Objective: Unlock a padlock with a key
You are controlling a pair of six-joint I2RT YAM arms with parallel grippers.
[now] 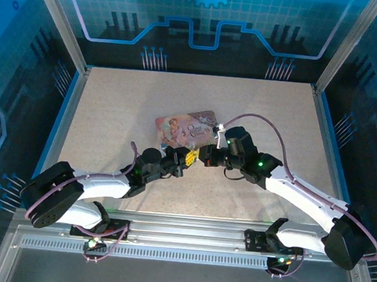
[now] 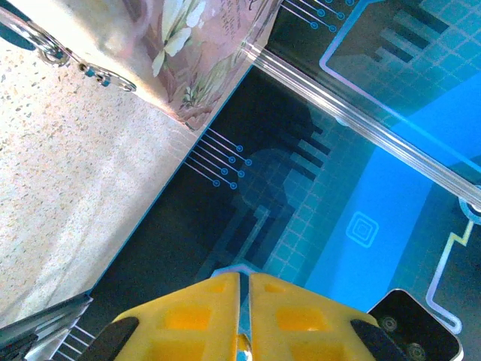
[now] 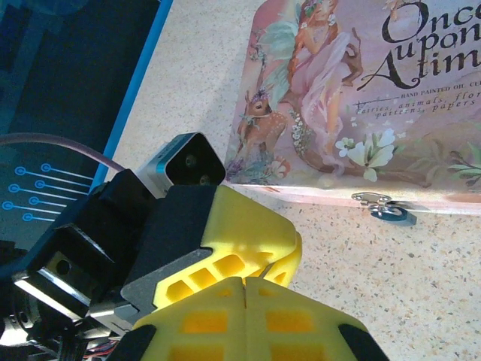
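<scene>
Just in front of the pink illustrated box [image 1: 186,129], my left gripper [image 1: 188,158] and right gripper [image 1: 205,157] meet tip to tip. In the left wrist view the yellow fingers [image 2: 203,316] are shut with a hair-wide gap, and a tiny shiny bit with a bluish glint sits deep between them. I take that bit for the key [image 2: 244,346]. In the right wrist view my right gripper [image 3: 245,282] is shut, its tips pressed against the left gripper [image 3: 274,265]. A thin grey sliver shows where they touch, apparently the key [image 3: 268,268]. Most of the key is hidden.
The box [image 3: 361,90] lies flat on the speckled table [image 1: 112,108], and its small silver hasp [image 3: 379,200] faces my grippers. Blue glass walls and metal posts [image 1: 57,17] ring the table. A pale cable [image 1: 269,125] arcs over the right arm.
</scene>
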